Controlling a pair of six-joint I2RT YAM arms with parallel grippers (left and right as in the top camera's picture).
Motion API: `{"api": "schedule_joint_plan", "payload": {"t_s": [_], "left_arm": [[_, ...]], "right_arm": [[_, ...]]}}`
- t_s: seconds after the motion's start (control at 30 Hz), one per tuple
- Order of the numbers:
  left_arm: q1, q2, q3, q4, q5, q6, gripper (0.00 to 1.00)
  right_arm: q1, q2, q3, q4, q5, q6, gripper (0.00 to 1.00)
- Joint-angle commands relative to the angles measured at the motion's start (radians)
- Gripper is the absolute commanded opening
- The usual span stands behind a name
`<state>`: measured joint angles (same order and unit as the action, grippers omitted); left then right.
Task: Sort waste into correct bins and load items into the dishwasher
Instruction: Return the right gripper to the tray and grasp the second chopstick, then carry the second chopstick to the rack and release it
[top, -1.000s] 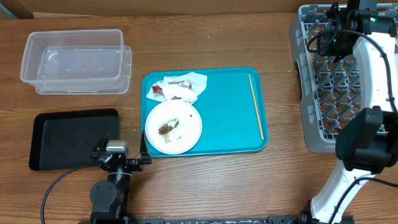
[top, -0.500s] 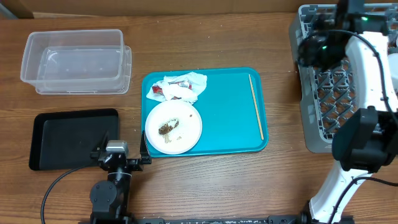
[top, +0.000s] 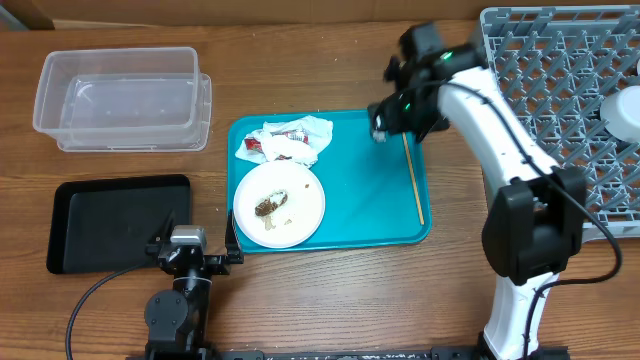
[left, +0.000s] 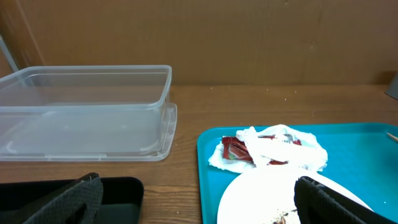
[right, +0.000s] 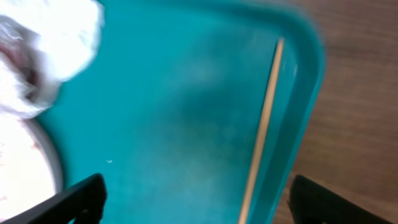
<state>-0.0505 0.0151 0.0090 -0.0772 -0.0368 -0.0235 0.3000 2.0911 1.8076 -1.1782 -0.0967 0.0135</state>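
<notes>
With left gripper and right gripper spread empty, seemingly one white dish is stowed in the dish rack; napkin, wrapper, soiled plate and chopstick are left on the teal tray.

napkin behind plate, chopstick right, all on tray

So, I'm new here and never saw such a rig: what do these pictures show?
Two robot arms work at a wooden table. One picture looks down from overhead; the other two come from a camera on each wrist. The left claw, by the flat black tray, is open and empty. The right claw, also open and empty, hovers over the teal tray near a thin wooden chopstick. That tray also carries a round white plate with food scraps and a crumpled white napkin. A clear plastic tub and a grey pegged dish rack stand nearby.
</notes>
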Motion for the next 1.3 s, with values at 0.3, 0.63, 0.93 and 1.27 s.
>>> {"api": "schedule_joint_plan", "payload": {"t_s": [0.3,0.63,0.93,1.27], "left_arm": [[0.005,-0.01,-0.004,0.002,0.008,-0.006,1.0],[0.005,-0.011,-0.004,0.002,0.008,-0.006,1.0],[0.005,-0.011,-0.004,0.002,0.008,-0.006,1.0],[0.005,-0.01,-0.004,0.002,0.008,-0.006,1.0]], "right_arm": [[0.013,-0.002,-0.204,0.131,0.103,0.077,0.61],[0.013,-0.002,-0.323,0.237,0.107,0.077,0.6],[0.022,-0.002,-0.337,0.238,0.118,0.091,0.18],[0.011,-0.009,-0.132,0.036,0.098,0.09,0.04]]}}
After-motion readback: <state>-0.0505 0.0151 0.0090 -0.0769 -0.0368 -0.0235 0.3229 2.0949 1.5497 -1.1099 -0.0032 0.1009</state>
